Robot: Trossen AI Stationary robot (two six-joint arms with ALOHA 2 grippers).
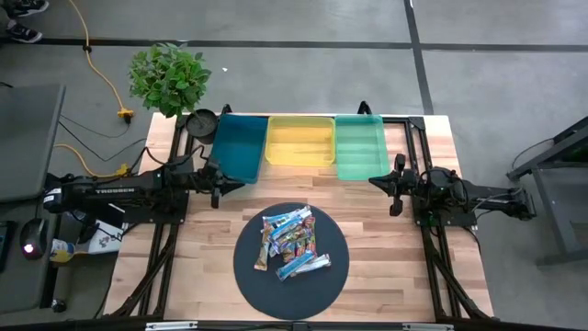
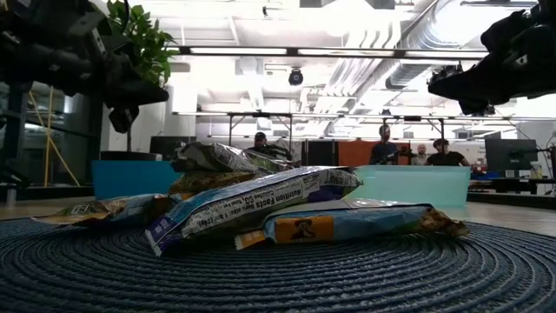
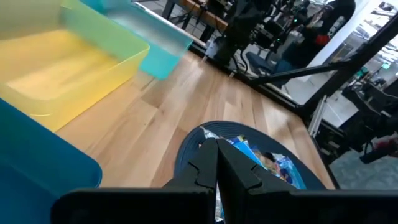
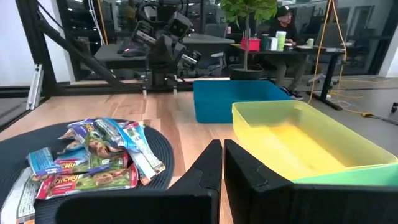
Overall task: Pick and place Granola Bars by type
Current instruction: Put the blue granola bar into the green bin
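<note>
Overhead, I saw a light wooden table (image 1: 386,248) standing on a grey floor crossed by dark seams. Near the table's front edge lay a round dark woven mat (image 1: 253,276), and the Granola Bars (image 1: 292,241) sat heaped at its middle, blue, silver-white and red-patterned wrappers overlapping one another. Along the back edge three bins stood side by side, touching: a blue bin (image 1: 237,147) toward the left, a yellow bin (image 1: 299,141) in the middle and a green bin (image 1: 360,145) toward the right. A potted plant (image 1: 168,78) stood at the back left corner, and a yellow cable (image 1: 101,78) trailed over the floor beyond it.

My left gripper (image 1: 217,188) hung over the table's left side, in front of the blue bin, its fingers pressed together and holding nothing. My right gripper (image 1: 397,195) hung over the right side, in front of the green bin, likewise closed and empty. Both were well apart from the bars.

From table height I saw a bright workshop behind the bins, with pipes and ducts under the ceiling, desks and monitors, and several people (image 2: 382,149) seated far back.
</note>
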